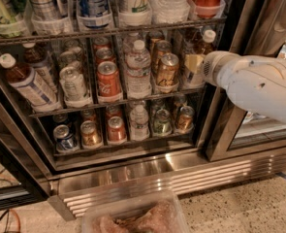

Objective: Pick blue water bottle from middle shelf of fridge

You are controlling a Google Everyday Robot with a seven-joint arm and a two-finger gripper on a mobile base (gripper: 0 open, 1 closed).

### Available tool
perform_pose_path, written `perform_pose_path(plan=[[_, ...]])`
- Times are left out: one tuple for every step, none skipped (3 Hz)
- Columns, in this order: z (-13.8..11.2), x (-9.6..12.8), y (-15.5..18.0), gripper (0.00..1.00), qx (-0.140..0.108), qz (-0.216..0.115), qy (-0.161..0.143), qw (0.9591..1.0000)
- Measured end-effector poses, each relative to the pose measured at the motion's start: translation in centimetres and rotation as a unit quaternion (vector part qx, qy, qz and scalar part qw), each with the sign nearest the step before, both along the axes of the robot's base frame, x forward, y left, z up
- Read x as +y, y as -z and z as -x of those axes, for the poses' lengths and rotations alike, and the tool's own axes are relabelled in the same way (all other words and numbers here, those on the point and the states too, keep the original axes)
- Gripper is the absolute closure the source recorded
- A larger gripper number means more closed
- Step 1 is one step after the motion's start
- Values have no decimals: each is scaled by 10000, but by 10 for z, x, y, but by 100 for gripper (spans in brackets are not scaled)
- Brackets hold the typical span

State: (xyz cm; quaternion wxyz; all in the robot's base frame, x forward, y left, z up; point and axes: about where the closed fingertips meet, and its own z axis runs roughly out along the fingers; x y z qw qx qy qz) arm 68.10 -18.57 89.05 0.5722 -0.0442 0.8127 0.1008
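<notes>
The fridge [147, 171] stands open in front of me. Its middle shelf [114, 101] holds cans and bottles in lanes. A blue water bottle [204, 46] with a white cap and amber neck stands in the far right lane. My gripper [193, 64], on a white arm coming from the right, is pushed into that lane, right against this bottle's label. A similar bottle [28, 84] leans at the shelf's far left, with another behind it. A clear ribbed water bottle [138, 64] stands mid-shelf.
Cans fill the lanes: silver [73, 84], red [108, 79], gold [167, 69]. The lower shelf holds more cans and a small clear bottle [139, 122]. A steel door frame [232, 96] stands behind the arm. A clear plastic tub [133, 216] sits at the bottom edge.
</notes>
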Motion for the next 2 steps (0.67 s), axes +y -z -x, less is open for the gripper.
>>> perform_pose_path(plan=[[7, 0, 3, 100, 64, -34, 11, 10000], [14, 0, 5, 100, 125, -72, 19, 9999]])
